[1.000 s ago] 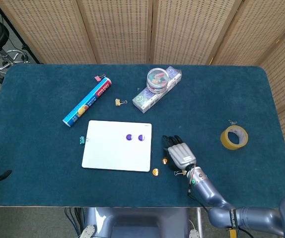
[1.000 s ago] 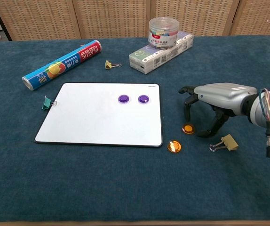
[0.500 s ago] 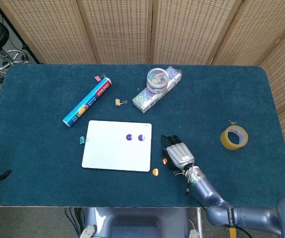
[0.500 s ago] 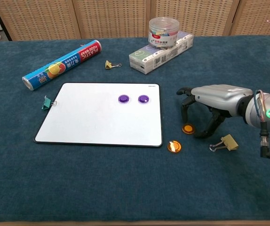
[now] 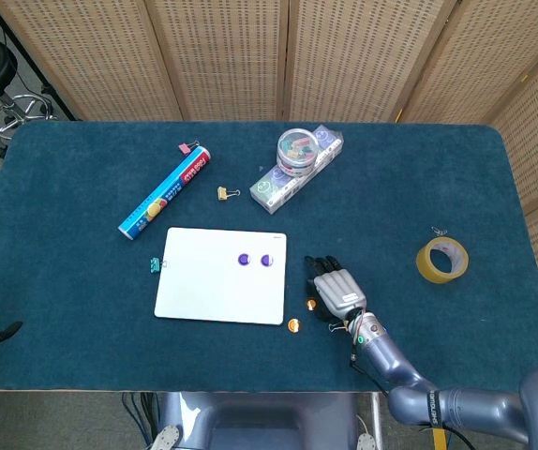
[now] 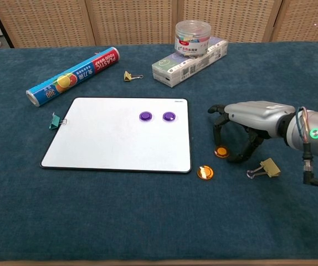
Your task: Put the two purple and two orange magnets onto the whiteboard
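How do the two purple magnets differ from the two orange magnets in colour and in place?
The purple magnets lie on the whiteboard, side by side near its far right corner. The orange magnets lie off it, on the blue cloth, one under the right hand. All four are small round discs.

Dark teal cloth-covered table (image 6: 120, 221), whiteboard (image 6: 117, 134), two orange magnets (image 6: 205, 172) beside its right edge, gold binder clip (image 6: 264, 167), plastic-wrap box (image 6: 73, 77), tape roll (image 5: 441, 260)

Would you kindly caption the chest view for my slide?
Right hand arched over an orange magnet beside the whiteboard, which bears two purple magnets.
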`<state>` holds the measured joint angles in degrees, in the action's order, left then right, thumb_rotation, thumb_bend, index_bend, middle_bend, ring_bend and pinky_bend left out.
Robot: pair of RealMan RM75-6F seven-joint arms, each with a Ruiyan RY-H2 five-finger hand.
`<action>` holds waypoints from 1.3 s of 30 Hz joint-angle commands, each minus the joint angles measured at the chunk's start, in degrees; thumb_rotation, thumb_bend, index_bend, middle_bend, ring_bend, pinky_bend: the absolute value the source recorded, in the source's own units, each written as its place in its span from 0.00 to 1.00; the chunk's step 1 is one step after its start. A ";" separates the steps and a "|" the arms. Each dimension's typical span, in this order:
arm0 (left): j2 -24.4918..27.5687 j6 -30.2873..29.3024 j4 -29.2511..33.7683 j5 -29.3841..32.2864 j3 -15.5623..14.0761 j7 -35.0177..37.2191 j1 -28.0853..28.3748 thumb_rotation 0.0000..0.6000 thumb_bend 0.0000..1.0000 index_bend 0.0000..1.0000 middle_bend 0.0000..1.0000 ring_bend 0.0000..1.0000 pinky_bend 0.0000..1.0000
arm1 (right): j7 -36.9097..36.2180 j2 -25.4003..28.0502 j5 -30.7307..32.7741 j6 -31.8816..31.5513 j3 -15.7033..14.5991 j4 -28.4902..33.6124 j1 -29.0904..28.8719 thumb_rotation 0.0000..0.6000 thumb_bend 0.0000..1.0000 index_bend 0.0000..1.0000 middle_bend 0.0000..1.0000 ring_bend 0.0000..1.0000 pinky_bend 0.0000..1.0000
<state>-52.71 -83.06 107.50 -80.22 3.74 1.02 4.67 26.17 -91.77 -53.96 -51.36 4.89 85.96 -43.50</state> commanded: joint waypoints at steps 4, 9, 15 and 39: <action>0.00 0.02 0.00 0.03 0.01 0.00 0.01 1.00 0.07 0.00 0.00 0.00 0.00 | 0.05 -0.02 0.33 0.23 0.08 -0.12 -0.06 1.00 0.28 0.45 0.00 0.00 0.00; 0.02 -0.05 0.01 -0.03 0.01 0.08 -0.03 1.00 0.07 0.00 0.00 0.00 0.00 | 0.08 -0.07 0.48 0.17 0.17 -0.14 -0.05 1.00 0.28 0.48 0.00 0.00 0.00; 0.03 -0.14 0.01 -0.13 -0.03 0.12 -0.09 1.00 0.07 0.00 0.00 0.00 0.00 | -0.36 -0.44 0.30 -0.16 0.30 -0.17 0.20 1.00 0.28 0.54 0.00 0.00 0.00; 0.23 0.00 0.12 -0.35 -0.14 0.43 -0.08 1.00 0.07 0.00 0.00 0.00 0.00 | -1.93 -0.96 2.39 0.73 4.69 2.22 -2.13 1.00 0.28 0.55 0.00 0.00 0.00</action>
<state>-52.48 -83.06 107.62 -80.57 3.61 1.45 4.59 23.92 -92.37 -52.03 -50.80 9.07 87.99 -45.09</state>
